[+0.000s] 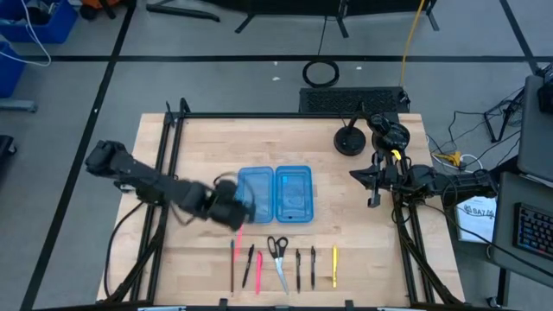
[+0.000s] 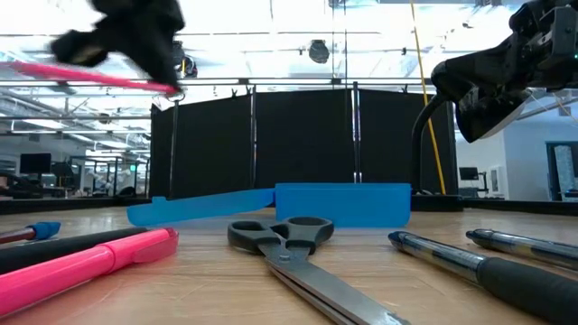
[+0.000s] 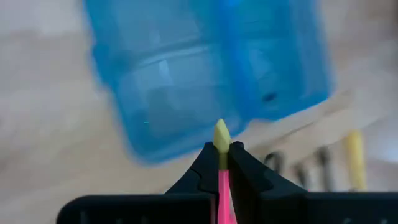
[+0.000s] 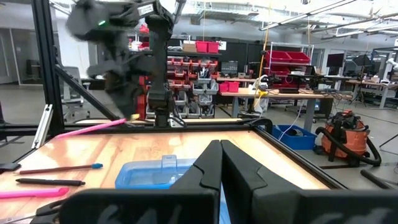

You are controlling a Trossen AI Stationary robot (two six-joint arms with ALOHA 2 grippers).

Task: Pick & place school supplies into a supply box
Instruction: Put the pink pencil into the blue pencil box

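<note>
Pink pencil (image 3: 221, 186) in left gripper (image 3: 221, 155) over supply box (image 3: 205, 68).

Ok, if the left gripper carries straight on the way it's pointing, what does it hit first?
Probably the blue pencil case: the left gripper, shut on a pink pencil, points at its near half. How far off it is isn't clear.

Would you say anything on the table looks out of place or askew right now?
Nothing stands out. The supply box lies open and flat, the remaining pens and scissors sit in a tidy row, and the left gripper holds a pink pencil in the air.
</note>
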